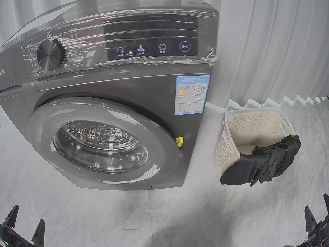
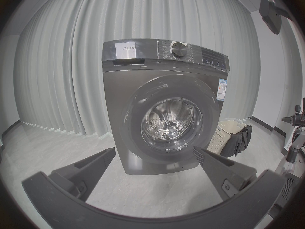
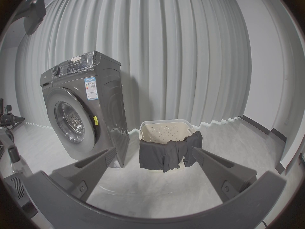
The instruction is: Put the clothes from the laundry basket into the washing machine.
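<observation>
clothes (image 1: 264, 162), black, over laundry basket (image 1: 257, 126) rim

The washing machine (image 1: 113, 96) stands on the floor (image 1: 171, 216), with the curtain (image 1: 274, 35) behind it. The laundry basket (image 1: 226, 148) sits on the floor just beside the machine, at its 4 o'clock. The clothes (image 1: 264, 162) hang over the basket's near rim. The left pincer (image 1: 28, 213) is at 7 o'clock and the right pincer (image 1: 316, 203) at 5 o'clock.
</observation>
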### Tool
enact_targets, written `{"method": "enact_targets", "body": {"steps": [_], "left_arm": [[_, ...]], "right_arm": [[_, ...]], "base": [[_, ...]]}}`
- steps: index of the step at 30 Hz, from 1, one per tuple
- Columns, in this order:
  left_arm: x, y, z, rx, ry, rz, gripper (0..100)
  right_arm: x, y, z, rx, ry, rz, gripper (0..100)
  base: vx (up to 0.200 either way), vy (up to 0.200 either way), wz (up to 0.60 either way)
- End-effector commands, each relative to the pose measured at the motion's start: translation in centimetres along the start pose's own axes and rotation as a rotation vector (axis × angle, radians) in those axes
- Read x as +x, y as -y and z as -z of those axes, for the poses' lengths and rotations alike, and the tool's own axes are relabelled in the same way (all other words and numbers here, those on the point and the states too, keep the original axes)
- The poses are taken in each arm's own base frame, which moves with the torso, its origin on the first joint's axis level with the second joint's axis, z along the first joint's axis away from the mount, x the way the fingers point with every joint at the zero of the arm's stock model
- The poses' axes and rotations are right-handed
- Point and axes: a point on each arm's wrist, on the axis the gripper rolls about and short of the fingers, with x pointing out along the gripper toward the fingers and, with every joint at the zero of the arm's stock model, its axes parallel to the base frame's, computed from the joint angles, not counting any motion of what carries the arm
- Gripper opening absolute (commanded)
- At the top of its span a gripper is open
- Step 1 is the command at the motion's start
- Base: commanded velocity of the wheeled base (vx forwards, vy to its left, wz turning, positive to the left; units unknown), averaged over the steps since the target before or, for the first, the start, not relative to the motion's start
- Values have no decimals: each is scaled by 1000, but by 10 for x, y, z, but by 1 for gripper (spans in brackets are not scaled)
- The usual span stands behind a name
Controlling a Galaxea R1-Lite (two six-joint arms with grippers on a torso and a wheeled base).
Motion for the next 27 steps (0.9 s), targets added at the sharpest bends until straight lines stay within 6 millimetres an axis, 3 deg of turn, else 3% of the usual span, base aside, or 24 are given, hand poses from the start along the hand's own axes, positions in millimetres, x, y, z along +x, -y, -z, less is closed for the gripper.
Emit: {"method": "enact_targets", "body": {"steps": [1, 8, 24, 27], "left_arm": [[0, 0, 5, -1, 1, -1, 100], [0, 0, 5, -1, 1, -1, 100], [0, 0, 5, -1, 2, -2, 100], [0, 0, 5, -1, 2, -2, 100]], "right_arm": [[0, 0, 4, 0, 2, -1, 100], [0, 0, 4, 0, 2, 1, 100], [0, 0, 5, -2, -1, 4, 100], [0, 0, 5, 0, -1, 8, 100]], "base": [[0, 200, 0], [0, 200, 0], [0, 0, 0], [0, 0, 600]]}}
